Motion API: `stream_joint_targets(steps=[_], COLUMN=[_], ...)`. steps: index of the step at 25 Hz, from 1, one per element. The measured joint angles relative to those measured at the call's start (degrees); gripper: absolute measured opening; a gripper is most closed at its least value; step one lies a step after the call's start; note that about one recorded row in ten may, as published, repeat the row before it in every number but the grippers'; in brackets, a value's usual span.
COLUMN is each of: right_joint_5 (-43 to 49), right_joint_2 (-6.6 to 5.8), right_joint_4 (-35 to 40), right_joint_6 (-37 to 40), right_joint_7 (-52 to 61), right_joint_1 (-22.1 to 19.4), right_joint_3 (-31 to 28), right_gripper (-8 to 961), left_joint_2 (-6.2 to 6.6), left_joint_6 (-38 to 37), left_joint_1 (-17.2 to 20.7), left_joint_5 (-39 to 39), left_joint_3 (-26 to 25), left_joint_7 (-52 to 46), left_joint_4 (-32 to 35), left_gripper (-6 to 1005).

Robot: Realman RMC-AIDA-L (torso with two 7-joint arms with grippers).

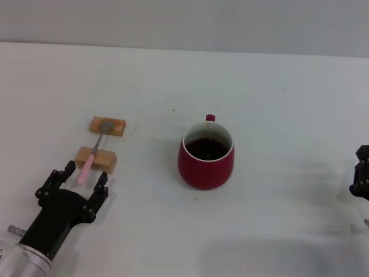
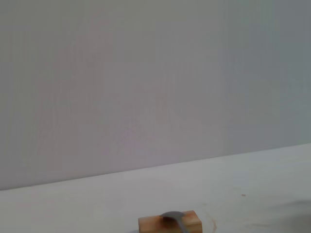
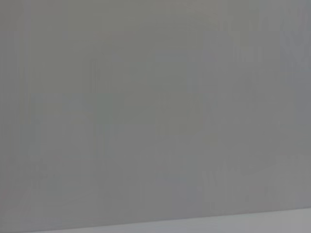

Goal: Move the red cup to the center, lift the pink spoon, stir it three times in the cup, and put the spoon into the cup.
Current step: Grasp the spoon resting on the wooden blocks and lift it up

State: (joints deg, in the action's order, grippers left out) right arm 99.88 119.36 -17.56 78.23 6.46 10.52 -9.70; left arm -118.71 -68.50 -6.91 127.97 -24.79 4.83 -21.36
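The red cup (image 1: 206, 154) stands near the middle of the white table, its small handle pointing away from me and dark liquid inside. To its left the pink spoon (image 1: 93, 153) lies across two tan wooden blocks, grey bowl on the far block (image 1: 107, 125), pink handle over the near block (image 1: 96, 158). My left gripper (image 1: 85, 176) is open just in front of the near block, its fingers on either side of the handle's end without closing on it. The left wrist view shows the far block (image 2: 170, 223) with the spoon bowl (image 2: 173, 216). My right gripper (image 1: 361, 176) sits at the right edge.
The white table (image 1: 277, 115) ends at a grey wall behind. Open surface lies between the cup and the right arm. The right wrist view shows the grey wall and a strip of the table.
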Motion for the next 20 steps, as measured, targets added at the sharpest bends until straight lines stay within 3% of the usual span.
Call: stream_joint_targets(steps=[14,20], right_joint_5=[0.1,0.1], right_joint_2=[0.00,0.00], right_joint_4=[0.0,0.0], right_joint_6=[0.0,0.0], right_joint_7=[0.0,0.0], right_joint_1=[-0.1,-0.1], right_joint_3=[-0.1,-0.1], right_gripper=[-1,0], left_joint_2=[-0.03,-0.03], left_joint_6=[0.4,0.7], left_joint_1=[-0.1,-0.2], left_joint_5=[0.0,0.0], left_joint_3=[0.0,0.0], left_joint_7=[0.0,0.0], left_joint_4=[-0.2,-0.2], left_gripper=[693,598])
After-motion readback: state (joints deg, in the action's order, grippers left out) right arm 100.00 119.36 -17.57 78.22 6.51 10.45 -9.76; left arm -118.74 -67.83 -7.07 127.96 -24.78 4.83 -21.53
